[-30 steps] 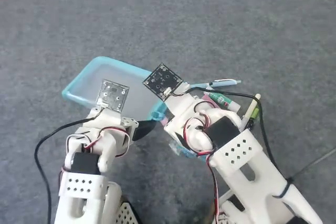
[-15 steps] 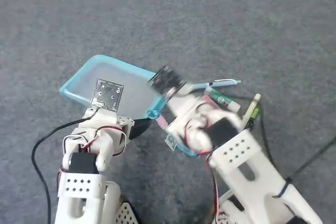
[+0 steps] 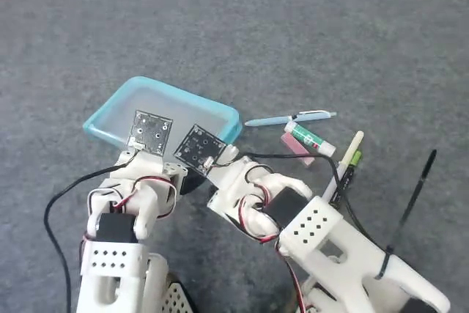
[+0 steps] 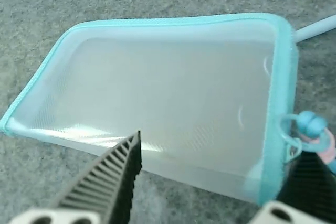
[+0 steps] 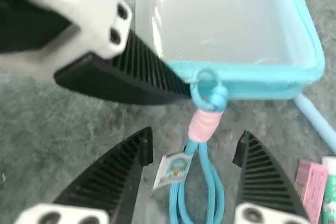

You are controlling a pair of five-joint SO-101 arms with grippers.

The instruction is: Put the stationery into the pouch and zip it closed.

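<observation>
A translucent teal pouch (image 3: pixel 157 108) lies flat with nothing visible inside it (image 4: pixel 168 103). At one near corner its zipper ring carries a blue cord with a pink bead (image 5: pixel 203 121) and a small tag (image 5: pixel 173 169). My left gripper (image 4: pixel 210 187) stands open over the pouch's near edge, and one black finger (image 5: pixel 126 74) reaches to the ring. My right gripper (image 5: pixel 191 182) is open, with the cord lying loose between its fingers. To the pouch's right the stationery lies on the mat: a blue pen (image 3: pixel 289 118), a glue stick (image 3: pixel 309 139) and a pink eraser (image 3: pixel 297 148).
More pens lie farther right: a cream one and a black one (image 3: pixel 418 185) with a green end. The grey mat (image 3: pixel 330 49) stretches bare behind the pouch. Both arm bases crowd the near edge, with cables running between them.
My right arm has moved a little left and back at the pouch's near corner, uncovering the eraser and glue stick. The pouch slid slightly left. The left arm barely moved.
</observation>
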